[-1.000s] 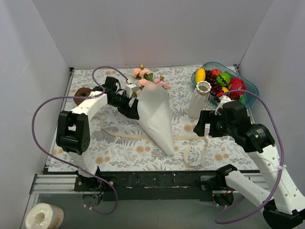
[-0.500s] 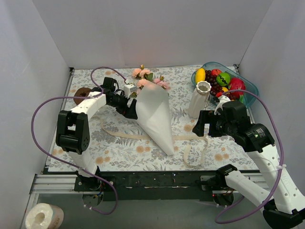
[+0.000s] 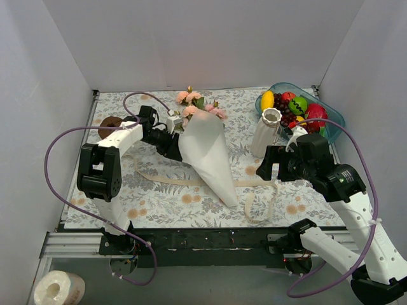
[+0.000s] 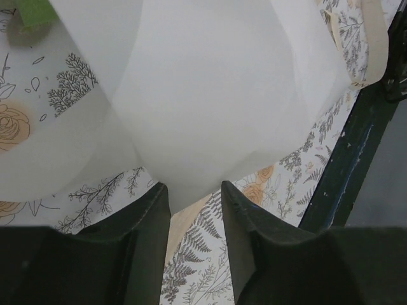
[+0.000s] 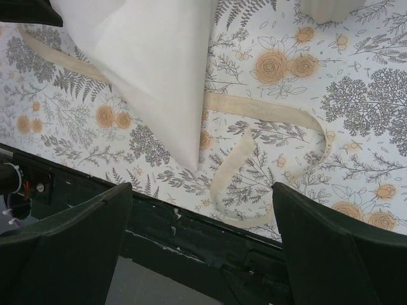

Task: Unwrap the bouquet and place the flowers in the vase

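The bouquet (image 3: 206,155) lies on the floral cloth, its white paper cone pointing toward the near edge. Its ribbon (image 3: 261,197) trails loose on the cloth. The flowers (image 3: 191,101), pink and peach roses, stick out of the wide far end. My left gripper (image 3: 173,145) is at the cone's left edge. In the left wrist view its jaws (image 4: 195,197) stand narrowed, with the paper (image 4: 210,95) reaching between the tips and cloth showing in the gap. The white ribbed vase (image 3: 267,130) stands upright right of the cone. My right gripper (image 3: 270,166) hovers wide open in front of it, above the ribbon (image 5: 254,108).
A blue bowl of toy fruit (image 3: 299,108) sits at the back right, behind the vase. A brown ring-shaped thing (image 3: 109,124) lies at the left edge of the cloth. Grey walls enclose three sides, and a black rail (image 3: 210,240) runs along the near edge.
My left jaws have narrowed around the cone's edge. The cone has swung slightly, wide end to the left, tip to the right. The right arm has not moved.
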Controlling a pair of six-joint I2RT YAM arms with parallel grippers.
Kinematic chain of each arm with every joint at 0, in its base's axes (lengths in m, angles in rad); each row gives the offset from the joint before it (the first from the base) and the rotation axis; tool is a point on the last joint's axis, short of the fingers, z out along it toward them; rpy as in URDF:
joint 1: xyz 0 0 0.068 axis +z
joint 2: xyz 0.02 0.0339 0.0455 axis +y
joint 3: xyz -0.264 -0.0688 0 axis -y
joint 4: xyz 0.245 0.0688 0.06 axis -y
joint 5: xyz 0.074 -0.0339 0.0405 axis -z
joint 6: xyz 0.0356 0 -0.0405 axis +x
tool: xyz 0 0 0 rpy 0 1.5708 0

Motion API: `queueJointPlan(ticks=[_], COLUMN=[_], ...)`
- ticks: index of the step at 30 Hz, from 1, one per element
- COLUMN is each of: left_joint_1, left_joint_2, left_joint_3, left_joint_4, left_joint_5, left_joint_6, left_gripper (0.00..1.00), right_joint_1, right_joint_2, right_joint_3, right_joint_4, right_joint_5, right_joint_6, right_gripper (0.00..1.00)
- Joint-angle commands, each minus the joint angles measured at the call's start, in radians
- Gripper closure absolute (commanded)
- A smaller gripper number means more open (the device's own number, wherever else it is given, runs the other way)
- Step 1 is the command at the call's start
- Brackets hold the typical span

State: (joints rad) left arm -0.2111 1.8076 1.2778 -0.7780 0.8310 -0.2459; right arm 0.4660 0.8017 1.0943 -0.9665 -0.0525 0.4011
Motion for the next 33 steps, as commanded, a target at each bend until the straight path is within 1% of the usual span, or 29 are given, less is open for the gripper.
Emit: queueJointPlan(ticks=[1,2,3,11,13,15,16,19,24,27,29,30,31,32,33], left_joint_1=[0.004,0.004,0.004,0.004,0.004,0.006,0.007,0.013,0.013,0.013,0.013,0.015,0.015,0.021,0.029], left_joint_2=[-0.03,-0.031,-0.031,-0.01,-0.011,-0.013,-0.014,-0.027,-0.033,-0.042,-0.051,-0.063,-0.065,-0.064,-0.06], left_joint_3=[0.086,0.094,0.101,0.175,0.21,0.29,0.317,0.416,0.555,0.613,0.603,0.585,0.521,0.49,0.45], left_joint_4=[-0.056,-0.058,-0.06,-0.096,-0.128,-0.165,-0.196,-0.227,-0.28,-0.302,-0.296,-0.279,-0.277,-0.279,-0.286], left_joint_5=[0.083,0.085,0.085,0.1,0.096,0.088,0.089,0.108,0.14,0.154,0.128,0.116,0.094,0.088,0.088], left_joint_6=[0.03,0.031,0.031,0.028,0.031,0.037,0.037,0.022,-0.004,-0.019,-0.023,-0.023,0.0,0.016,0.029], left_gripper=[0.7,0.79,0.8,0.82,0.87,0.9,0.98,1.0,1.0,1.0,1.0,0.95,0.89,0.63,0.52], right_joint_1=[-0.001,-0.001,-0.003,-0.003,-0.001,-0.001,-0.001,-0.001,-0.001,-0.001,-0.001,-0.001,-0.001,-0.001,-0.003], right_joint_2=[0.007,0.007,0.007,-0.012,-0.013,-0.012,-0.01,-0.009,-0.007,-0.01,-0.012,-0.013,-0.016,-0.021,-0.024], right_joint_3=[0.004,0.004,0.003,-0.008,-0.008,-0.008,-0.007,-0.005,0.006,0.015,0.019,0.019,0.019,0.018,0.015], right_joint_4=[0.049,0.051,0.051,0.048,0.046,0.049,0.052,0.063,0.068,0.06,0.052,0.052,0.051,0.049,0.049], right_joint_5=[-0.013,-0.012,-0.015,-0.018,-0.021,-0.023,-0.027,-0.036,-0.044,-0.041,-0.04,-0.04,-0.04,-0.04,-0.038], right_joint_6=[0.012,0.013,0.013,0.019,0.019,0.019,0.019,0.021,0.024,0.018,0.016,0.016,0.016,0.016,0.016], right_gripper=[0.02,0.02,0.02,0.02,0.02,0.02,0.02,0.02,0.02,0.02,0.02,0.02,0.02,0.02,0.02])
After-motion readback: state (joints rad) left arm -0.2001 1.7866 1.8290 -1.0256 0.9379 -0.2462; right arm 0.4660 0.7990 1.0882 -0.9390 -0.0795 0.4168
